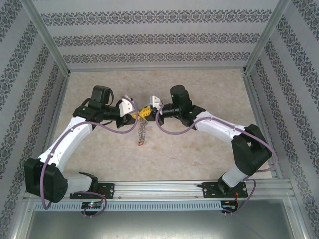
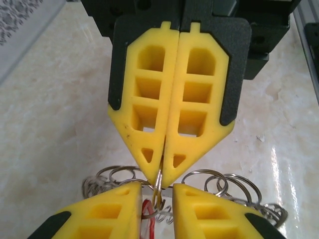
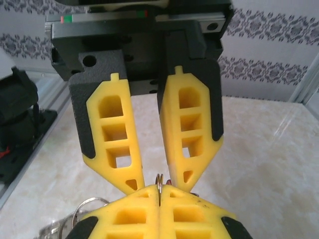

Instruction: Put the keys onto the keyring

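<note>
You are working over a flat beige marbled tabletop [image 1: 209,89]. An aluminium rail [image 1: 164,188] is running along its near edge. Near the middle, a silvery chain of linked metal rings [image 1: 142,130] is trailing toward you, carrying a small red-headed key [image 1: 141,143] at its end. Whether it is touching the surface is not showing clearly.

Red-headed silver key [image 2: 146,215] half hidden behind the left claw's [image 2: 157,199] yellow pad [image 2: 117,211] and cut by the bottom edge, beaded silvery metal keyring's [image 2: 158,185] top loop swallowed between the right claw's [image 2: 163,169] clamped tips, keys too small to count from above.
</note>
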